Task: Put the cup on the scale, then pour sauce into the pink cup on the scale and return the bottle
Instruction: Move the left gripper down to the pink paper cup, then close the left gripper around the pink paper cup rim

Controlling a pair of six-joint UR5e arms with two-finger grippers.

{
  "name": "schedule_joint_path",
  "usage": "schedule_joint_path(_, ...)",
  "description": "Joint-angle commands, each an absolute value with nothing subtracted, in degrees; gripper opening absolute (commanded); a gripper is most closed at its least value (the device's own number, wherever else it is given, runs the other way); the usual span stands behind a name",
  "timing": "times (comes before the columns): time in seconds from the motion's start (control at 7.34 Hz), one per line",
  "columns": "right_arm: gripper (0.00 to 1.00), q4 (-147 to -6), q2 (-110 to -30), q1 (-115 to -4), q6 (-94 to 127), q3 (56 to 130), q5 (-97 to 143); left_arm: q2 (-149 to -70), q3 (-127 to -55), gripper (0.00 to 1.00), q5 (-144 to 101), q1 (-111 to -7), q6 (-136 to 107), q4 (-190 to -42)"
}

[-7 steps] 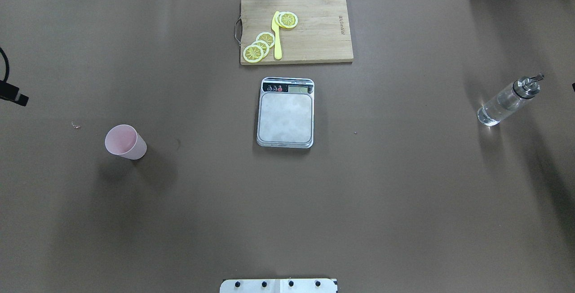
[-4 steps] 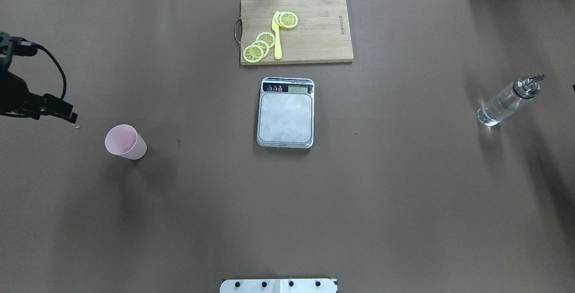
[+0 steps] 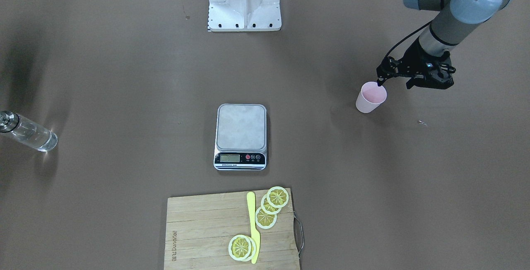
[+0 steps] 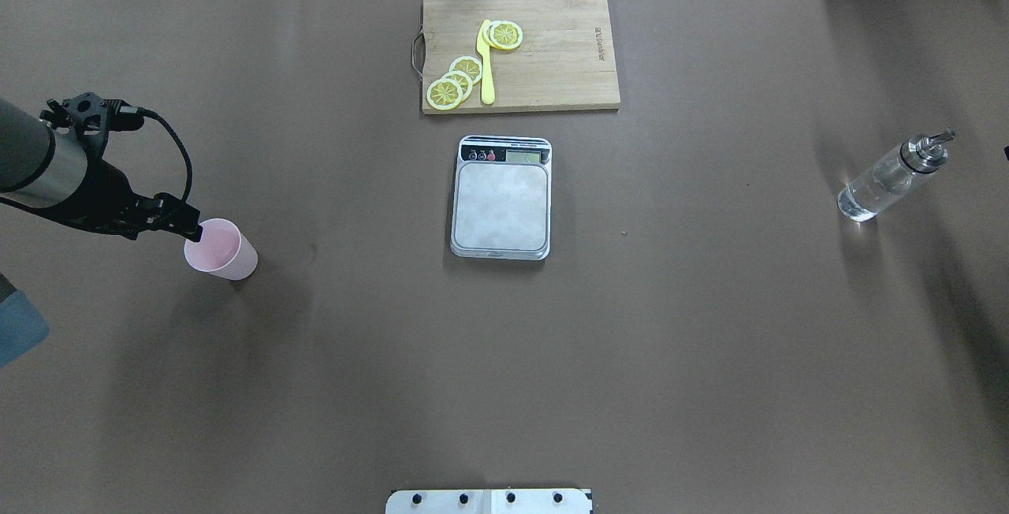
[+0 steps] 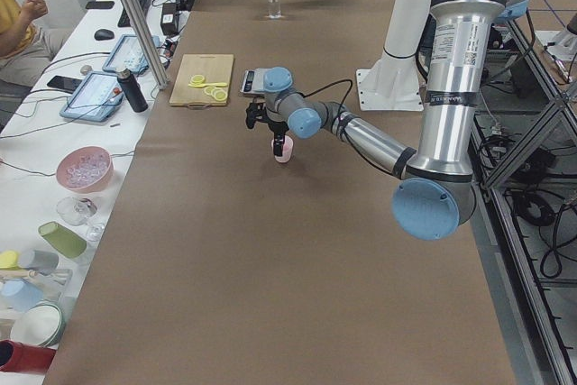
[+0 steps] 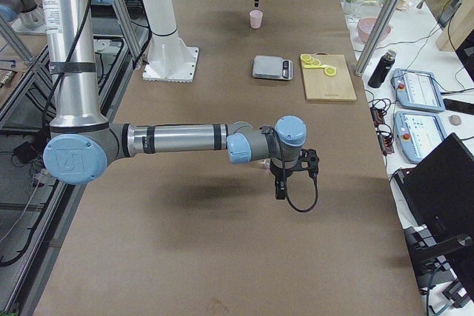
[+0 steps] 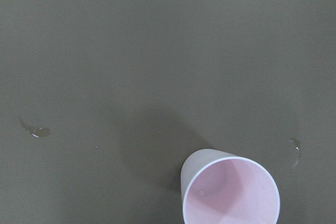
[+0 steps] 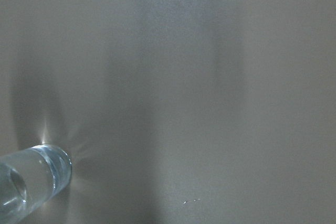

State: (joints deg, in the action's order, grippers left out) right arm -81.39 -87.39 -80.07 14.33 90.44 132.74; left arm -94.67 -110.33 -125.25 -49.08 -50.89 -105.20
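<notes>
The pink cup (image 4: pixel 221 250) stands upright and empty on the brown table, far to the left of the scale (image 4: pixel 501 199). My left gripper (image 4: pixel 165 224) hangs open beside the cup, pointing down. Its nearer finger (image 3: pixel 379 81) is at the cup (image 3: pixel 370 98) rim. The left wrist view shows the cup (image 7: pixel 231 190) and a few droplets. The bottle (image 4: pixel 891 179), with clear sauce inside, stands at the far right. My right gripper (image 6: pixel 281 186) hovers beside it. It shows only in the side views, and it is open. The scale's platform (image 3: pixel 241 131) is bare.
A wooden cutting board (image 4: pixel 552 49) with lemon slices and a yellow knife lies just beyond the scale. The robot's base plate (image 3: pixel 244 3) sits at the near table edge. A few droplets (image 7: pixel 34 129) mark the cloth by the cup. A person sits at the side bench (image 5: pixel 22 15).
My left arm has come in from the left edge and swung right, bringing its gripper up to the cup's rim. Cup, scale and bottle have not moved.
</notes>
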Motion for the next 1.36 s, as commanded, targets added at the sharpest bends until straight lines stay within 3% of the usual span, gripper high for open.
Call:
schedule_joint_path(0.0, 0.99, -81.39, -87.36, -80.07, 14.24, 90.44, 132.8, -94.75, -110.13, 0.82, -124.98, -48.34, -51.42, -103.38)
schedule_joint_path(0.68, 0.99, -81.39, -87.45, -80.07, 14.33, 90.7, 132.71, -96.5, -108.29, 0.77, -122.35, -46.23, -52.46, -102.74)
schedule_joint_path(0.95, 0.99, -81.39, -87.45, -80.07, 14.33, 90.7, 132.71, -96.68, -107.93, 0.67, -122.34, -46.14, -52.47, -102.74)
schedule_joint_path(1.23, 0.99, -81.39, -87.36, -80.07, 14.33, 90.7, 132.71, -98.69, -105.83, 0.66, -122.34, -45.97, -52.56, -102.83)
